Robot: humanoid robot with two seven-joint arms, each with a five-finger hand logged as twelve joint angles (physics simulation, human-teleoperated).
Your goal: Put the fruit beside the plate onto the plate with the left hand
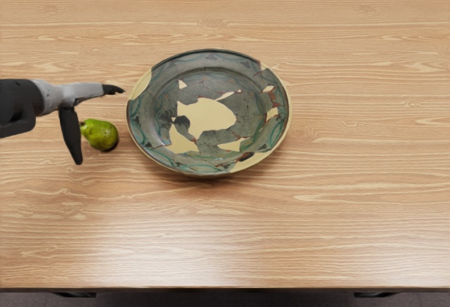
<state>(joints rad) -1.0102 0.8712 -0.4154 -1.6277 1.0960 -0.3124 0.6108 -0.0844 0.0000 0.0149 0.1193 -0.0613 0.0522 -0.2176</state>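
A small green pear (pixel 100 134) lies on the wooden table just left of the plate (pixel 275 103), a round dish with a grey-green and cream pattern. My left hand (pixel 83 117) comes in from the left edge and hovers beside the pear. Its fingers (pixel 90 93) point right toward the plate's rim while the thumb (pixel 71 135) hangs down at the pear's left side. The hand is open and holds nothing. Nothing lies on the plate. The right arm is out of view.
The wooden table (pixel 337 208) fills the view, its far edge along the top and its near edge along the bottom.
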